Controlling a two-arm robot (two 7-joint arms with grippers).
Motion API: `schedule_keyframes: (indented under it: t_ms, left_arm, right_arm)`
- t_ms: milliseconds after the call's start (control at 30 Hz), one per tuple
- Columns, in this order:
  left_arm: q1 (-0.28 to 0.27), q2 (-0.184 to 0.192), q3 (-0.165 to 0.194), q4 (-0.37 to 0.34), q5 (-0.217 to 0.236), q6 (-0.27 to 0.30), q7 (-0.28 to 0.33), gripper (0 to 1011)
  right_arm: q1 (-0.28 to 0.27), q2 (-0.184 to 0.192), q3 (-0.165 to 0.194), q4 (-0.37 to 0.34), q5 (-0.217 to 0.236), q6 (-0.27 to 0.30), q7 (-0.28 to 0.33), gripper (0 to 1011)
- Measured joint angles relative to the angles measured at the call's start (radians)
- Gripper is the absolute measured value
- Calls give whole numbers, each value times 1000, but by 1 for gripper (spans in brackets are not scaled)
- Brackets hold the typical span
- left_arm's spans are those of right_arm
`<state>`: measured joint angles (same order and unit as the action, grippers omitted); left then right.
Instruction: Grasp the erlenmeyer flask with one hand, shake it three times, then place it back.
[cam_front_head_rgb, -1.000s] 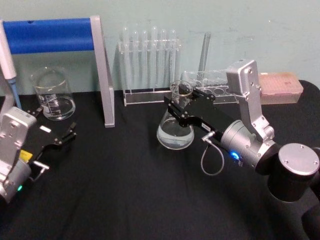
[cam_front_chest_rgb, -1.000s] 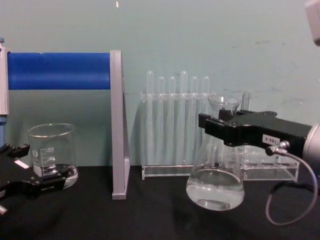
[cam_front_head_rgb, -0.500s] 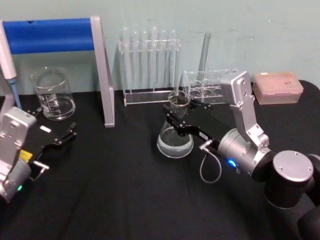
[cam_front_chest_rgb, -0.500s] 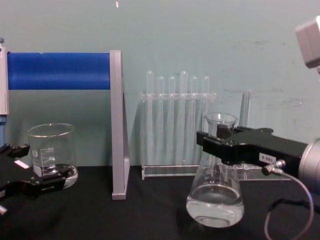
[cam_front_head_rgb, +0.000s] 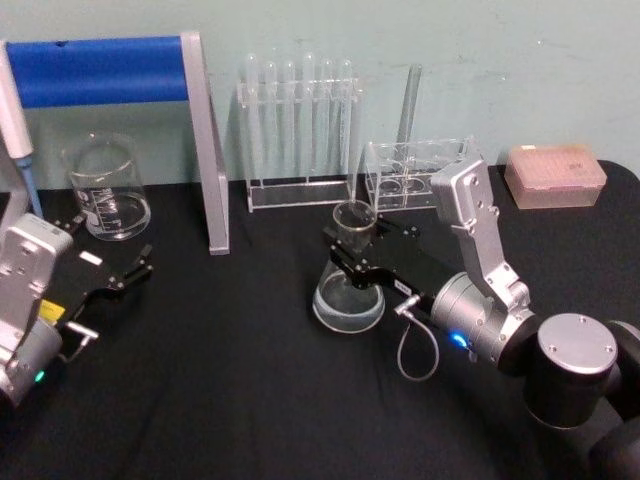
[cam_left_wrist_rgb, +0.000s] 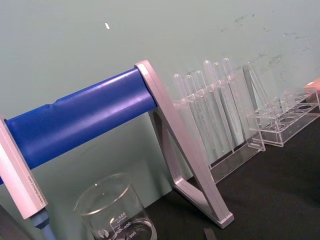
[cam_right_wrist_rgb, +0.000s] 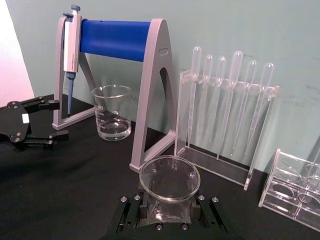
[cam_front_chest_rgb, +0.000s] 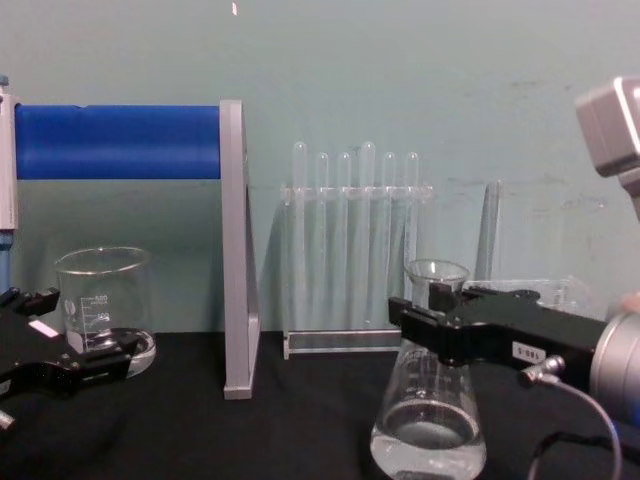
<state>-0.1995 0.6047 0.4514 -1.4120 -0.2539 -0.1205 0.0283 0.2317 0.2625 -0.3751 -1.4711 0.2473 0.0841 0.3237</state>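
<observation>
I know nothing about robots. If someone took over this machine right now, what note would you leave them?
Right gripper: shut on the erlenmeyer flask at its neck; flask upright, low over the black table.
Left gripper: open, parked by the beaker.
Done: flask grasped; it has come down over the last second.
Left: confirm it rests on the table, release, withdraw.

One flask, one beaker, six tubes (racked upright), one pipette.
</observation>
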Motion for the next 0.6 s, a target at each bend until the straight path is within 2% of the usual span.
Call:
schedule_keyframes:
  t_ms: [600]
  left_arm:
    - [0, 0, 0, 0, 0, 0, 0, 1001]
  right_arm:
    - [-8, -6, -2, 17, -8, 11, 0, 449]
